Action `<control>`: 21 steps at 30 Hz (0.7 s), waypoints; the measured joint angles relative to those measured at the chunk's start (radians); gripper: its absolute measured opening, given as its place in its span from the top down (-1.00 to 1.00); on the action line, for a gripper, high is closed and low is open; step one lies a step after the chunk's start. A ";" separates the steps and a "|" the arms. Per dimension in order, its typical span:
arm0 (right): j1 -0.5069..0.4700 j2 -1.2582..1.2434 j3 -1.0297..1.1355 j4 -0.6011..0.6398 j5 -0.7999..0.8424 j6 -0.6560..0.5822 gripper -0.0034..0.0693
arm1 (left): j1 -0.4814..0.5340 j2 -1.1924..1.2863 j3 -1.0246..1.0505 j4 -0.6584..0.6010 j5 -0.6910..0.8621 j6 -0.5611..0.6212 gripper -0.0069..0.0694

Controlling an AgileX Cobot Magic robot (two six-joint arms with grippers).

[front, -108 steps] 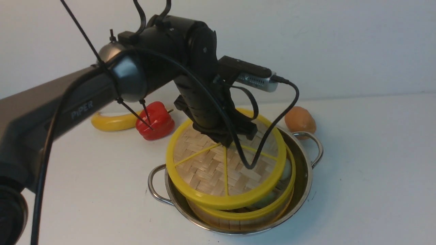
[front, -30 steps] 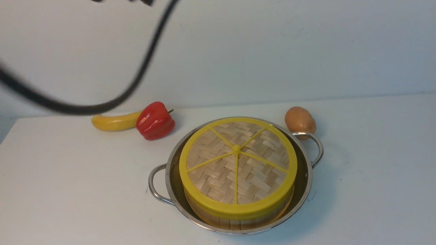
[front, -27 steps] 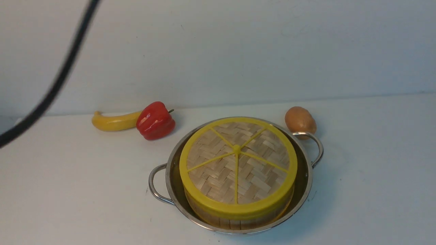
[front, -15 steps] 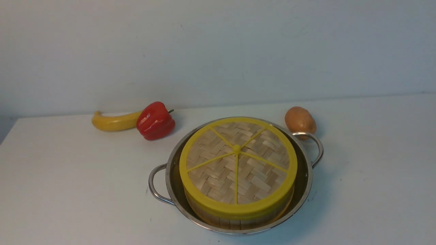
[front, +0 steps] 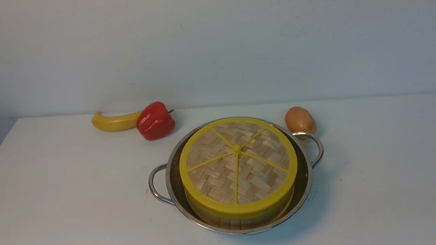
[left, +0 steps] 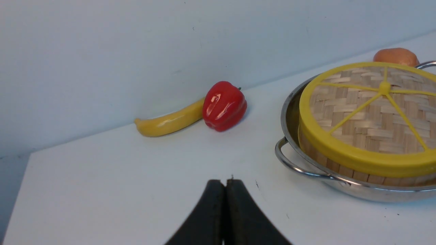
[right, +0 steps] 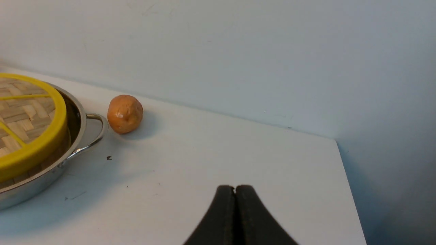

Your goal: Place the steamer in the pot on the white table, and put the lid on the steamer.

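Note:
The steel pot (front: 305, 183) stands on the white table (front: 68, 190) at front centre. The steamer (front: 235, 221) sits inside it, only its wooden side wall showing. The woven lid (front: 237, 163) with yellow rim lies flat on top of the steamer. The buns are hidden under the lid. Neither arm shows in the front view. My left gripper (left: 224, 182) is shut and empty, above the table, apart from the pot (left: 289, 115) and lid (left: 371, 115). My right gripper (right: 235, 188) is shut and empty, above the table, apart from the pot (right: 76, 115).
A yellow banana (front: 114, 122) and a red pepper (front: 155, 120) lie at the back left near the wall. A brown potato (front: 299, 119) lies by the pot's back right handle (front: 315, 144). The table's right edge (right: 347, 183) shows in the right wrist view.
The left arm set the lid flat on the steamer, let go and drew back out of the front view. Its trailing cable has left the frame too.

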 joint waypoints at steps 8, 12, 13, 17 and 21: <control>0.000 -0.002 0.025 0.010 -0.006 0.007 0.88 | 0.000 -0.025 0.030 -0.001 -0.001 -0.006 0.87; 0.000 -0.002 0.025 0.015 -0.006 0.007 0.83 | 0.000 -0.025 0.030 -0.001 -0.001 -0.006 0.84; 0.000 -0.002 0.025 0.016 -0.006 0.007 0.82 | 0.000 -0.025 0.030 -0.001 -0.001 -0.006 0.83; 0.000 -0.002 0.025 0.030 -0.009 0.007 0.76 | 0.000 -0.025 0.030 -0.001 -0.001 -0.006 0.82; 0.000 -0.002 0.025 0.052 -0.010 0.007 0.70 | 0.034 -0.033 0.031 0.014 -0.008 0.006 0.79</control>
